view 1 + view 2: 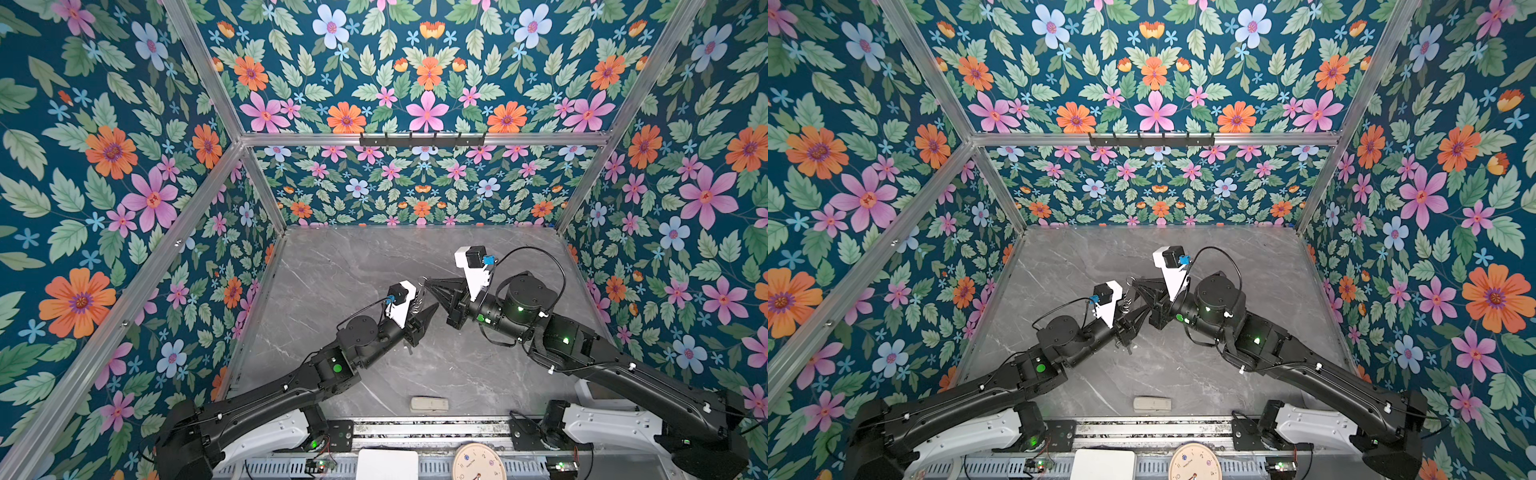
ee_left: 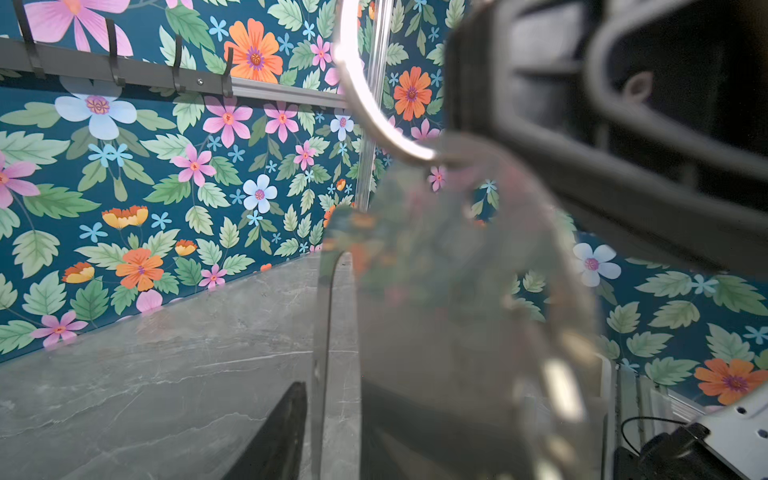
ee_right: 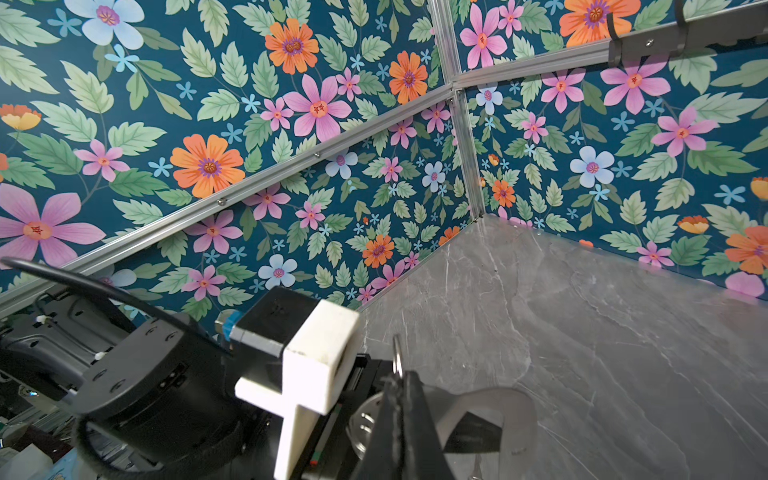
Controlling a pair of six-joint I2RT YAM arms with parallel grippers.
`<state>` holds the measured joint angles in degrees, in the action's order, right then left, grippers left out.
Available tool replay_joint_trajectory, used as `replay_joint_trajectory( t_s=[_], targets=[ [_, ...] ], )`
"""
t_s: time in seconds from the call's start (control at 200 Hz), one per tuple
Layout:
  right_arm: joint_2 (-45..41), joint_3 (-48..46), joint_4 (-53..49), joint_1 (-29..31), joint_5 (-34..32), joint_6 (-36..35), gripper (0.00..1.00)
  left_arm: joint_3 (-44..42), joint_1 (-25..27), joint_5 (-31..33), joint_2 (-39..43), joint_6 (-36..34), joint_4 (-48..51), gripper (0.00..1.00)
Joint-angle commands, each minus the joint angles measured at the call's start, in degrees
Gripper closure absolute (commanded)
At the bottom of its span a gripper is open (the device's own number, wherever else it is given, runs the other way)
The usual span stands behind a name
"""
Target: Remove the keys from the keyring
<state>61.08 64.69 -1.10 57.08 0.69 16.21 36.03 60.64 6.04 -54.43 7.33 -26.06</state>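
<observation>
Jaws of the right gripper (image 1: 429, 286), fully closed, pinch the keyring (image 3: 397, 358) above mid-counter (image 1: 353, 266); the keys (image 1: 418, 301) hang beneath. Jaws of the left gripper (image 1: 424, 328) stand partly apart beside them, contact indiscernible.

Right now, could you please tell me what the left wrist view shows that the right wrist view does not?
Only the left wrist view shows the dull-silver metal keys hanging full length, blurred. Only the right wrist view shows the left arm's white camera mount. Both show the small silver metal keyring pinched in the shut right claw, over the grey marble table.
</observation>
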Motion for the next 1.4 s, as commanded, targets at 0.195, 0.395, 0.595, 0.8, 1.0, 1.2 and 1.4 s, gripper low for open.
replay_joint_trajectory(
  t_s=[0.195,0.395,0.595,0.8,1.0,1.2,1.4],
  targets=[
    [1.14,1.14,-0.03,0.07,-2.61,0.3,1.0,0.7,0.03,0.28,0.12,0.83,1.14,0.76],
    [1.8,1.75,-0.56,0.12,-2.97,0.75,1.0,1.14,0.15,0.26,0.03,1.36,1.75,0.86],
    [2.62,2.32,-1.66,0.09,-3.65,1.45,1.0,1.21,0.1,0.21,0.4,2.34,2.4,0.96],
    [2.54,2.45,-3.89,-1.79,-2.62,3.21,0.73,2.18,0.01,1.53,0.78,6.97,4.39,1.0],
    [-3.13,-2.9,-3.34,-3.54,-2.58,2.68,0.54,3.16,0.05,1.62,2.87,9.62,6.19,1.0],
    [-11.92,-14.66,2.38,-8.51,8.09,5.99,0.46,3.86,-0.05,0.79,4.2,9.92,5.57,1.0],
    [-11.72,-22.35,13.05,-12.33,26.73,11.9,0.44,5.5,-0.05,-1.47,4.33,9.88,4.45,1.0]
  ],
)
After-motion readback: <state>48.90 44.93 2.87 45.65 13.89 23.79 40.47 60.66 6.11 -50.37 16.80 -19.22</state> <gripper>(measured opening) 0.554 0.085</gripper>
